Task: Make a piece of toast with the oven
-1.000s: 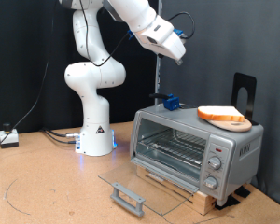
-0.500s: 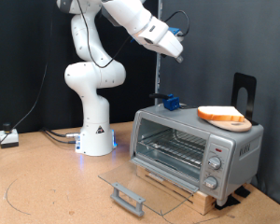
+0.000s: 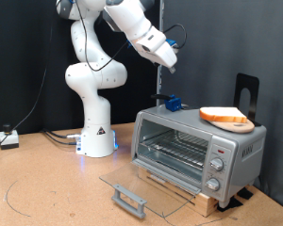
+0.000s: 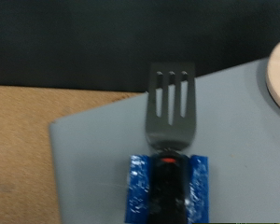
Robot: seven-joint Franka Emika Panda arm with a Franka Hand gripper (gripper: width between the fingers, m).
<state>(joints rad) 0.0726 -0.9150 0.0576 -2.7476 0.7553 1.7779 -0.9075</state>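
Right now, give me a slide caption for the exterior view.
Gripper raised above the open oven; toast on a round board atop it, beside a blue block.

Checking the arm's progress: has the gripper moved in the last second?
Yes. The gripper has shifted toward the exterior view's left and slightly down.

This is a robotics lab rather than a kitchen: a white robot arm (image 3: 94, 85) is bolted to a plywood tabletop (image 3: 47, 188) against black curtain backdrops (image 3: 28, 56), cables (image 3: 57, 137) trail across the surface, and a countertop toaster oven (image 3: 198, 146) stands on wooden blocks.
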